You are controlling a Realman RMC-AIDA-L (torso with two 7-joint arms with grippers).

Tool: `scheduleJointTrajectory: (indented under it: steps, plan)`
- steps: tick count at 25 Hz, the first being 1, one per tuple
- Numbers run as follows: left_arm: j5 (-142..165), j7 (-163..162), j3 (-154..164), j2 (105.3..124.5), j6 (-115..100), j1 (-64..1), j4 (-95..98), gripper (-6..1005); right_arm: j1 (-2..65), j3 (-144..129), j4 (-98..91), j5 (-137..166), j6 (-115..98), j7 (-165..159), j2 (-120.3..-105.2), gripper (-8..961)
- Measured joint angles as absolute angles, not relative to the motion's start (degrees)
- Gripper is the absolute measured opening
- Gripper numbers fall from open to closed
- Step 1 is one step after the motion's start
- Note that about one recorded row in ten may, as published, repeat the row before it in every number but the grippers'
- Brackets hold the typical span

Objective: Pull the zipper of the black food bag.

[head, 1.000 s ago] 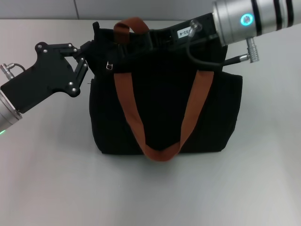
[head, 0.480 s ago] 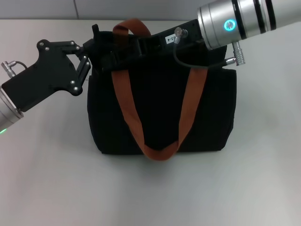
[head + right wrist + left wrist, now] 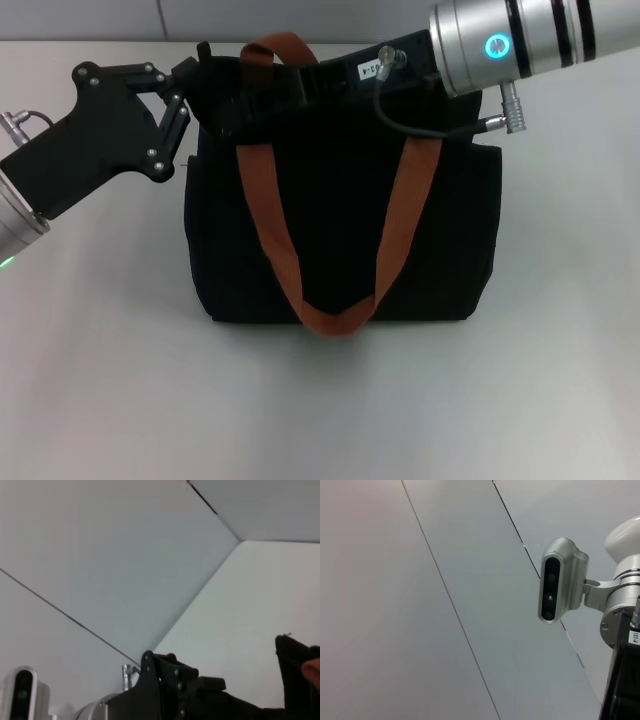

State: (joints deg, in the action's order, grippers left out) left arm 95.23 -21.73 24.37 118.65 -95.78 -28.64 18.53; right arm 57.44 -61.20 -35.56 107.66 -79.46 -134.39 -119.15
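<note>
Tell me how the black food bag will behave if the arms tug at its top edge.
The black food bag is soft fabric, so its top will probably buckle. Its orange-brown strap hangs limp, likely floppy. Standing upright on the table, it may slide or tip.

The left gripper [image 3: 195, 85] is matte black, built of flat angular plates joined by linkage bars with small silver screws at the pivots. Its wrist is brushed silver with a green light at the edge. The right gripper [image 3: 255, 95] is black too (a white printed label sits on its body), behind a silver cylinder with black bands, a glowing cyan ring and a looping black cable.
</note>
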Motion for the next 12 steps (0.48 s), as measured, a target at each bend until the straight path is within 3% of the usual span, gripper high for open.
scheduleJointTrajectory:
  steps: [12]
  plan:
    - [95.18,-21.89,24.79,118.65,-97.43,-28.8,18.54,51,56.19,-61.66,-36.57,106.38,-78.8,-134.33,-119.33,375]
